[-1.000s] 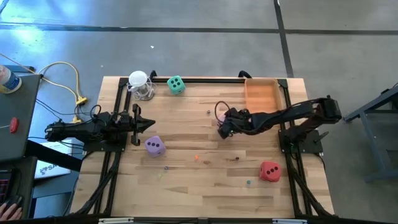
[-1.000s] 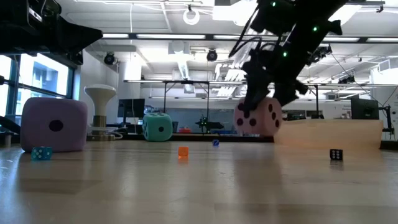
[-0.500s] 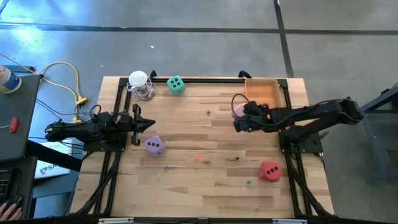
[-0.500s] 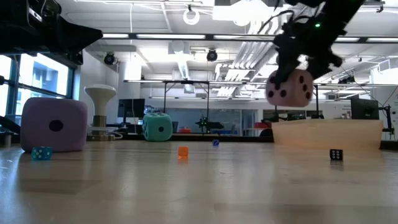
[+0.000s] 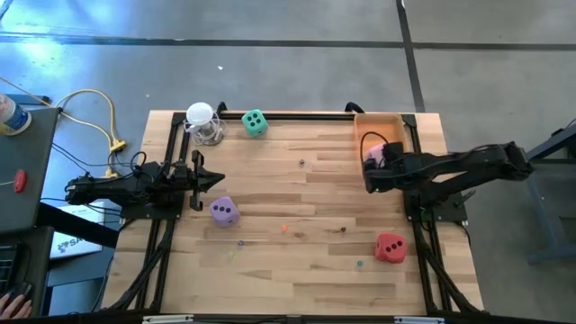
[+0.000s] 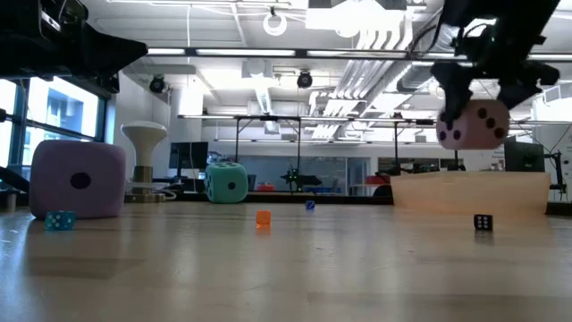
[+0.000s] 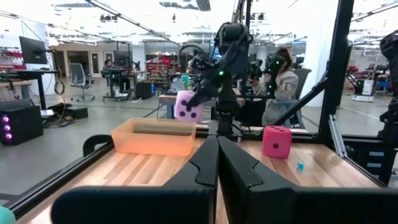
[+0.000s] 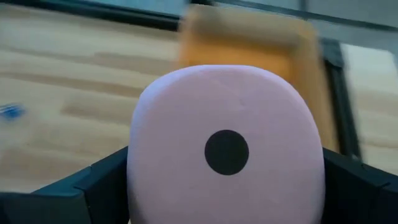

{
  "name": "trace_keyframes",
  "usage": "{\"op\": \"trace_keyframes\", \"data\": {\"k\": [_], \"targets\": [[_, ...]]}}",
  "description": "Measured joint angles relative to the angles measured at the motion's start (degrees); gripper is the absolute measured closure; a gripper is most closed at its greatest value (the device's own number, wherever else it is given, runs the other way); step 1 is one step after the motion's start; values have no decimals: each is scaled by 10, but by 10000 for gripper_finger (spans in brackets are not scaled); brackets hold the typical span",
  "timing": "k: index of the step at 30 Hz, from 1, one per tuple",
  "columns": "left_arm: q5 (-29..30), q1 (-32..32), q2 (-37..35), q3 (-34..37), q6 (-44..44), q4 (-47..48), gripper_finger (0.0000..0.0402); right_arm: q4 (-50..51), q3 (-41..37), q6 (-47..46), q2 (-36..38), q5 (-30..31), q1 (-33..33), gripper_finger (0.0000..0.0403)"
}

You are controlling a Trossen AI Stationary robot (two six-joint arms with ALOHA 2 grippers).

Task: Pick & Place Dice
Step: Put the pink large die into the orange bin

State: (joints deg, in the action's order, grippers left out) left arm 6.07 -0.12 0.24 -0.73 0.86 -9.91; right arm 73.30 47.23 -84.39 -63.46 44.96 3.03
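Note:
My right gripper (image 5: 373,165) is shut on the pink die (image 6: 473,125), held in the air over the orange tray's (image 5: 379,135) near end. In the right wrist view the pink die (image 8: 227,146) fills the space between the fingers. The mint green die (image 5: 256,122) sits on the table by the far edge, the purple die (image 5: 224,211) left of centre, the red die (image 5: 390,247) near the right side. My left gripper (image 5: 214,180) waits shut at the table's left, above the purple die. My right gripper pinches the pink die (image 8: 227,146) between its two fingers (image 8: 93,186), one on each of two opposite side faces. The fingers come from above, slanting down. The die is lifted clear and hangs below the gripper (image 6: 473,125), above the tray's rim.
A white round-topped object with a clear base (image 5: 203,123) stands at the far left corner. Tiny coloured beads (image 5: 284,229) lie scattered over the wood. A black frame (image 5: 306,115) edges the table. Open wood lies in the table's middle and near part.
My right gripper has carried the pink die up and toward the table's right, from the table's middle to above the orange tray's near end. It has stayed shut on the die. The left arm and the other dice have kept still.

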Motion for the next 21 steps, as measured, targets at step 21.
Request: {"op": "trace_keyframes", "data": {"k": [21], "targets": [[0,0,0,0,0,0,401,-156,-79,64,-1,21,-69,30]]}}
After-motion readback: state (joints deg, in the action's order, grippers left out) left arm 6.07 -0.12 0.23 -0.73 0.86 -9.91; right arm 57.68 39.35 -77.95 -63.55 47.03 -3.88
